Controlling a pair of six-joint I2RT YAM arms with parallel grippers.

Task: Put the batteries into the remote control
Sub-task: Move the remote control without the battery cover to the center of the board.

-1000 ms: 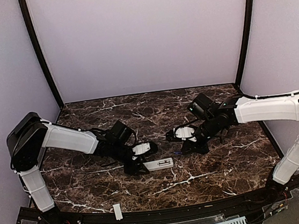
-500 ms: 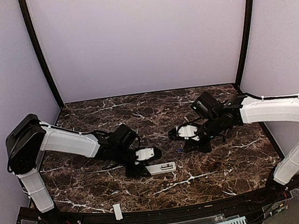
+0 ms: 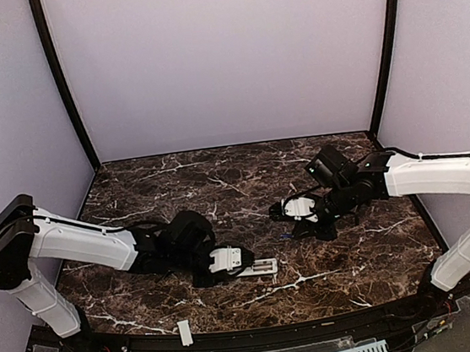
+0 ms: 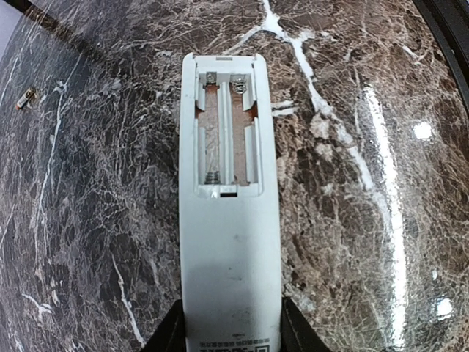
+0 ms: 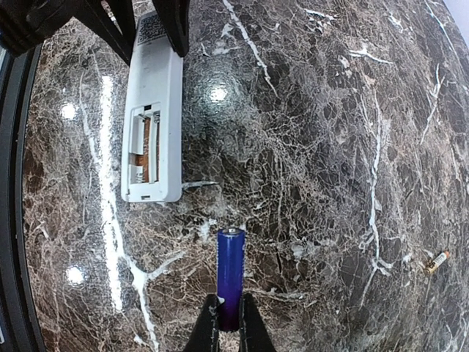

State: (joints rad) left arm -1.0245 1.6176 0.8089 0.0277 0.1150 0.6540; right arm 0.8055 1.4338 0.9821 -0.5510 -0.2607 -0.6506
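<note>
The white remote control (image 4: 231,257) lies back-side up on the marble with its battery compartment (image 4: 226,132) open and empty. My left gripper (image 4: 231,330) is shut on its near end; in the top view the gripper (image 3: 225,261) holds the remote (image 3: 258,268) at the table's front middle. My right gripper (image 5: 229,319) is shut on a blue battery (image 5: 230,271), which points toward the remote (image 5: 152,139) but stays apart from it. In the top view the right gripper (image 3: 277,214) hovers right of centre. A second battery (image 4: 26,97) lies loose on the marble, also in the right wrist view (image 5: 436,261).
A short flat white strip (image 3: 185,332) lies on the black front ledge, left of centre. The dark marble table (image 3: 354,256) is ringed by lilac walls and two black corner poles (image 3: 64,93).
My left gripper has risen a little and turned, while the remote has barely moved in the top view. My right gripper with the battery has shifted slightly right.
</note>
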